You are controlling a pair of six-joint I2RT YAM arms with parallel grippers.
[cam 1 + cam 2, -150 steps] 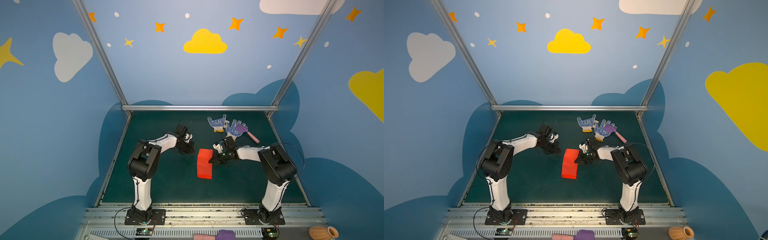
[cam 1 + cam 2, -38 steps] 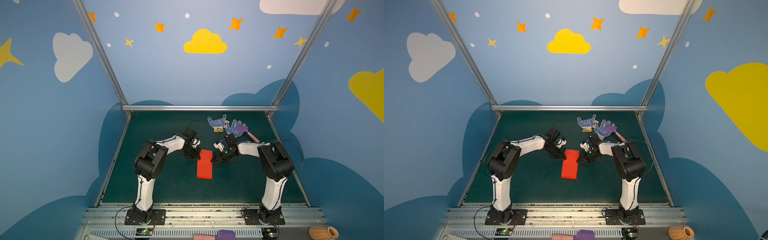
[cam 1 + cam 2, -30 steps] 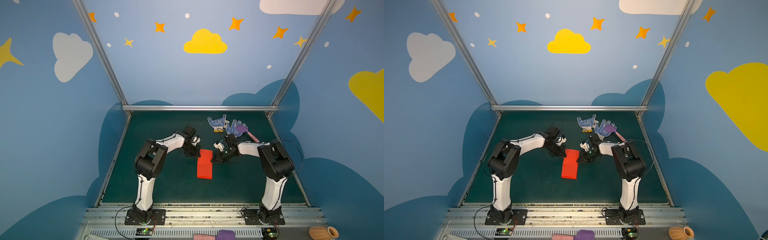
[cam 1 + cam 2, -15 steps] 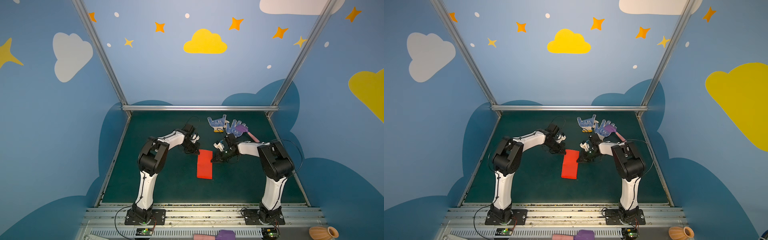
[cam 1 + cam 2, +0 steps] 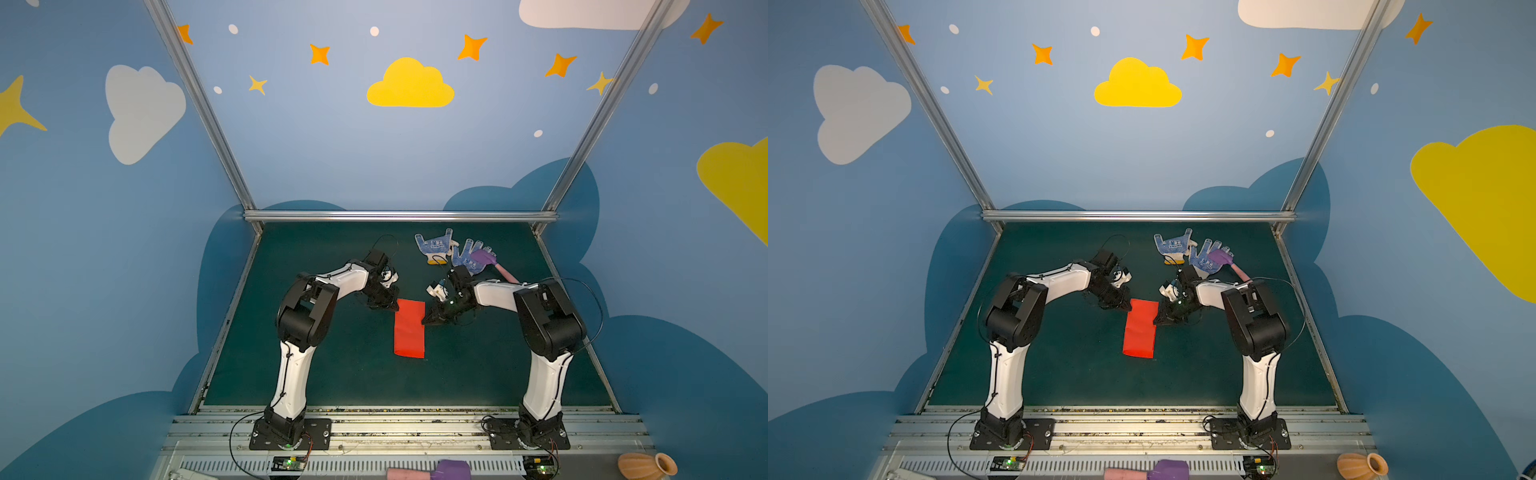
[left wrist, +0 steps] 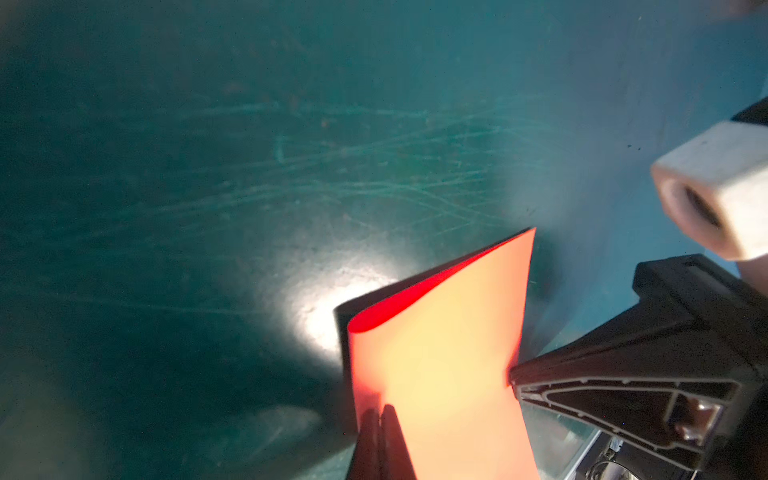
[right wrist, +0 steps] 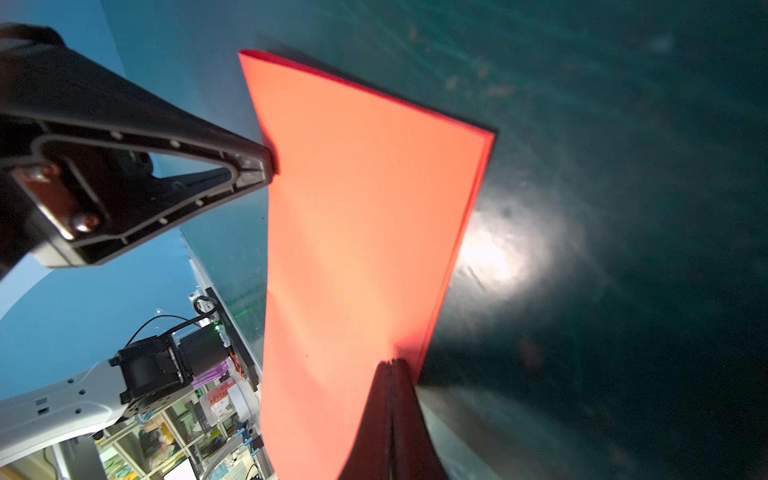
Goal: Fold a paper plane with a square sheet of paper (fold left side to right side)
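The square sheet of paper (image 5: 409, 328) (image 5: 1140, 328) lies on the green mat as a narrow red rectangle, folded in half. Its folded left edge still bulges open a little in the left wrist view (image 6: 440, 353). My left gripper (image 5: 394, 307) (image 6: 380, 409) is shut, its tip resting on the paper's far left edge. My right gripper (image 5: 424, 321) (image 7: 392, 363) is shut too, tip down on the paper's right edge, where the two layers meet (image 7: 357, 228). Each wrist view shows the other gripper's tip touching the opposite edge. No paper plane shape shows.
Two blue-dotted white gloves (image 5: 434, 247) (image 5: 469, 255) and a purple-and-pink toy shovel (image 5: 492, 262) lie at the back right, just behind my right arm. Aluminium frame posts and blue walls border the mat. A clay vase (image 5: 646, 465) and another toy shovel sit by the front rail.
My left gripper has come in from the left to the paper's far left edge. The paper's lifted top layer has settled flatter. The right gripper has barely moved.
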